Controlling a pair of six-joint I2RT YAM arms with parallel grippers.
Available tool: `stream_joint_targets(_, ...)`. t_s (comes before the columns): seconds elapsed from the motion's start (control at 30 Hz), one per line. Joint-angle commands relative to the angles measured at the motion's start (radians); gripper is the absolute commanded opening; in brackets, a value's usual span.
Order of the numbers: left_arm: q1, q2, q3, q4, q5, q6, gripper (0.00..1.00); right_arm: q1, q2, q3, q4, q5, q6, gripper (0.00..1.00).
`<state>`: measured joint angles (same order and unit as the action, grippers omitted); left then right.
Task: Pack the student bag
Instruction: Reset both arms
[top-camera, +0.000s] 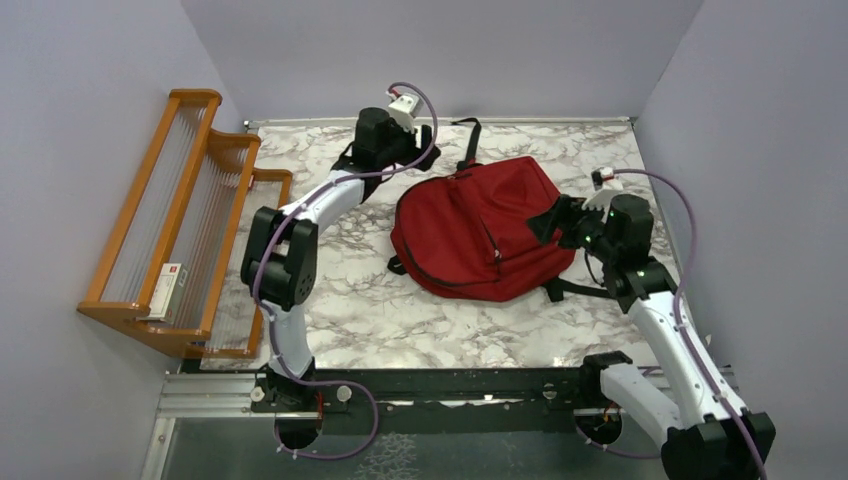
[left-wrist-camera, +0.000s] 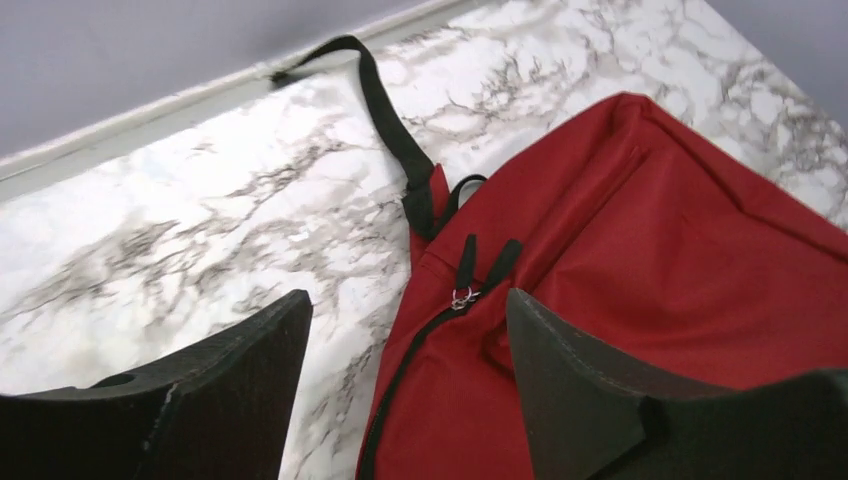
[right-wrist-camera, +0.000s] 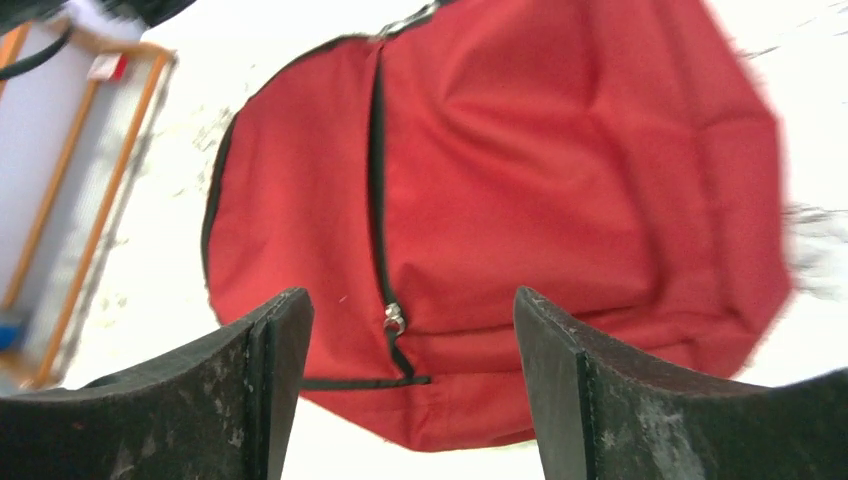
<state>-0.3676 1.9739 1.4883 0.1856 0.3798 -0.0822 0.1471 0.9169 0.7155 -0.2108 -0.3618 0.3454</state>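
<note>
Marble table (top-camera: 380, 310): the red bag (top-camera: 480, 230) lies flat at its centre, seemingly zipped. My left claw (left-wrist-camera: 407, 300) and right claw (right-wrist-camera: 408, 295) hang over the table, both spread, empty. The cloth looks soft and limp; I'd pinch a zipper pull (left-wrist-camera: 462, 297).

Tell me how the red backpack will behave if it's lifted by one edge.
Probably floppy: the backpack lies slumped and creased, so it would likely sag and fold rather than rise whole. It looks slack, so probably light for its size. Its loose strap may trail across the table.
</note>
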Motion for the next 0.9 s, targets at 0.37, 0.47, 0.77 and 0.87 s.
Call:
stream_joint_targets(0.37, 0.061, -0.673, -0.461, -0.310, -0.608, -0.320, 0.99, 0.002, -0.203, 0.088, -0.154, 0.404, -0.072, 1.00)
stream_joint_targets(0.47, 0.062, -0.773, -0.529, -0.323, -0.641, -0.299, 0.99, 0.002, -0.212, 0.086, -0.150, 0.398, -0.092, 1.00)
stream_joint_targets(0.77, 0.062, -0.891, -0.645, -0.348, -0.659, -0.291, 0.99, 0.002, -0.241, 0.054, -0.150, 0.391, -0.095, 1.00)
stream_joint_targets(0.87, 0.062, -0.933, -0.675, -0.345, -0.669, -0.289, 0.99, 0.002, -0.252, 0.048, -0.147, 0.386, -0.095, 1.00)
